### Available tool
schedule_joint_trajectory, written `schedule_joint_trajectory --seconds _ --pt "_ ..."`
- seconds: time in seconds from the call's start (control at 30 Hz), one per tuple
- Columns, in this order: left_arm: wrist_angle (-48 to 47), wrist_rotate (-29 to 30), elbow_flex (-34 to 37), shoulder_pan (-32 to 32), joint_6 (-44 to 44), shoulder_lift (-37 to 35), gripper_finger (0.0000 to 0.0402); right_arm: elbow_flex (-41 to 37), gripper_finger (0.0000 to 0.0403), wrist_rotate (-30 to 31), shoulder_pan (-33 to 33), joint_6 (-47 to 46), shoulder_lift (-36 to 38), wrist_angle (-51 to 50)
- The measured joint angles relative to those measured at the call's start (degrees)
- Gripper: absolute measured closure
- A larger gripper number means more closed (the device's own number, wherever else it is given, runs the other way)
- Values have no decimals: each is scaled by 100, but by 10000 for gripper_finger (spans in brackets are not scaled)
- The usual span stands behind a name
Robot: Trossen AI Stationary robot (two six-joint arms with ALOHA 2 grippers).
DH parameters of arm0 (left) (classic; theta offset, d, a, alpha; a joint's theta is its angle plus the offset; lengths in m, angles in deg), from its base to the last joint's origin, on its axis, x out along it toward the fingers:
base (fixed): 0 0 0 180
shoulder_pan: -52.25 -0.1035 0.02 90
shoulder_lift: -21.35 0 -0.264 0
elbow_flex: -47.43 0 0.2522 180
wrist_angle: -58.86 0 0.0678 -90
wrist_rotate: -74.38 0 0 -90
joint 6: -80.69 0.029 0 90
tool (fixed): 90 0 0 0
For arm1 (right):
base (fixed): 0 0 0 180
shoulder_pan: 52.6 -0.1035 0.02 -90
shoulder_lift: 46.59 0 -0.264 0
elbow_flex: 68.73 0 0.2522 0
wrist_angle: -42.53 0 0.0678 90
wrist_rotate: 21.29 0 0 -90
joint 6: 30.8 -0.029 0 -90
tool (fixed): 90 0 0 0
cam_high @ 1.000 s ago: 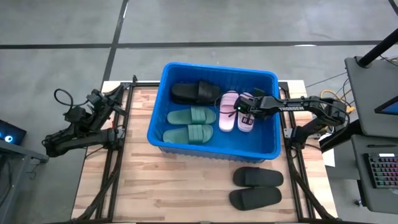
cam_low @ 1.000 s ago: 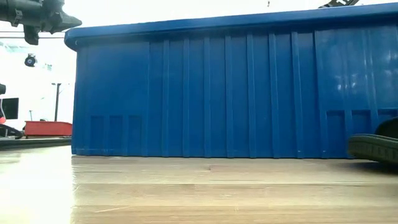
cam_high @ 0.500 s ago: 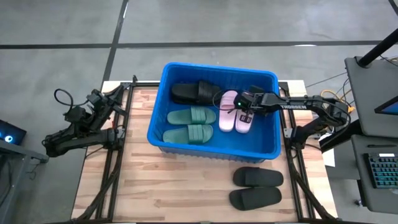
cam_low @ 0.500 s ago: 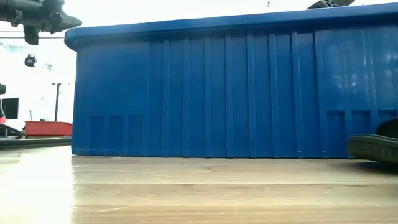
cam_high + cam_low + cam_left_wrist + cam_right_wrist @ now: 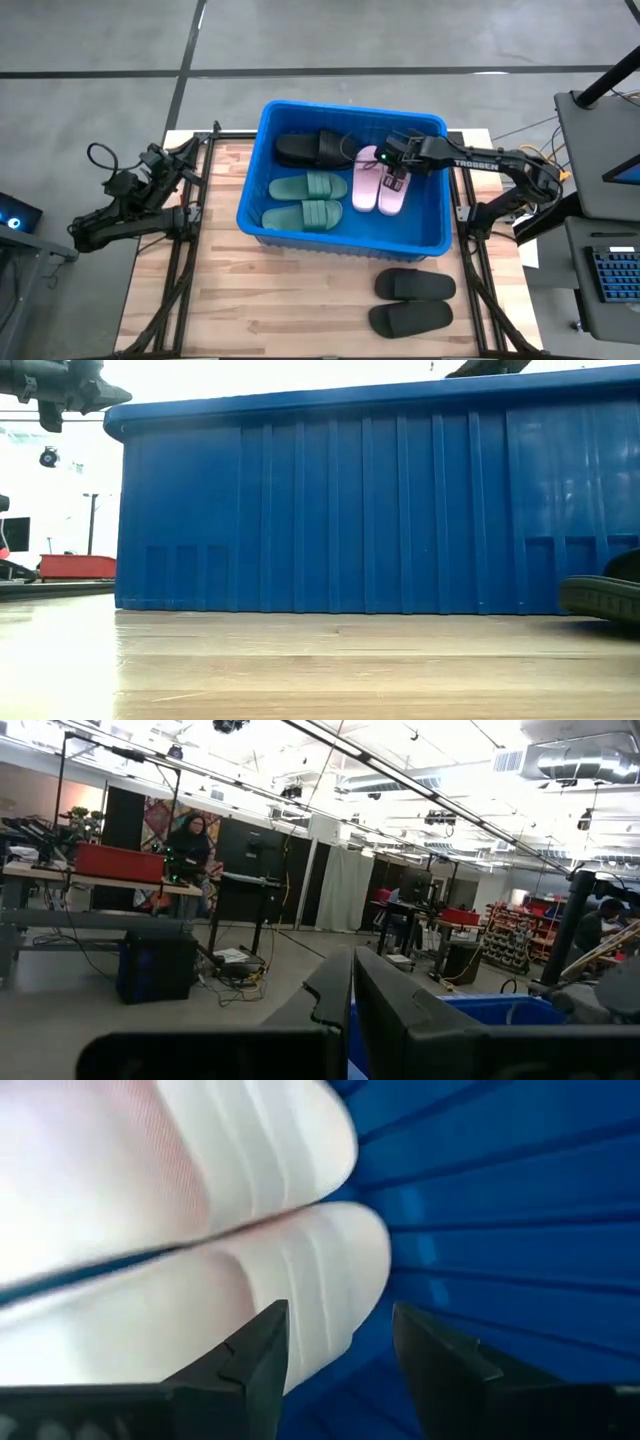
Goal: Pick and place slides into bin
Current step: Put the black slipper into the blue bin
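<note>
The blue bin (image 5: pixel 345 235) stands on the table's middle and fills the low view (image 5: pixel 380 510). In it lie one black slide (image 5: pixel 313 149), a dark green pair (image 5: pixel 308 200) and a pink pair (image 5: pixel 378 184), all flat on the bin floor. My right gripper (image 5: pixel 391 166) hangs open inside the bin, just over the pink pair's far ends. In its wrist view its fingers (image 5: pixel 338 1365) stand apart before the pink slides (image 5: pixel 200 1290), touching nothing. My left gripper (image 5: pixel 352 1010) is shut and waits off the table's left edge.
Two more black slides (image 5: pixel 414 286) (image 5: pixel 409 319) lie side by side on the wooden table near its right front corner; one shows at the low view's right edge (image 5: pixel 600 596). Bare wood stretches left of them, in front of the bin. A person stands in the room behind (image 5: pixel 188 845).
My right gripper has opened and let go of the right-hand pink slide, which now lies flat beside its mate. The gripper has risen a little and drawn toward the bin's far wall.
</note>
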Motion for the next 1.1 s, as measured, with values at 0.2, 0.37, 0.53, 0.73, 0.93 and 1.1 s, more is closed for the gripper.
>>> schedule_joint_trajectory --seconds 0.2,0.37,0.53,0.73,0.93,1.1 --pt "0 -58 0 1 -6 0 400 742 237 -51 -2 -584 0 -69" --pt "0 -338 -3 2 -9 0 400 1548 251 -975 -1 -779 18 246" --pt "2 -543 -9 2 -11 0 400 2089 273 -2169 -54 -1091 236 1463" --pt "0 -555 -40 1 -16 -5 400 2151 305 -2505 -273 -1380 807 3297" --pt "237 -551 -101 1 -2 -33 400 2037 362 -2512 -665 -759 1531 3923" --pt "247 -283 -109 1 -4 -46 400 1929 391 -1942 -757 -185 2100 3811"
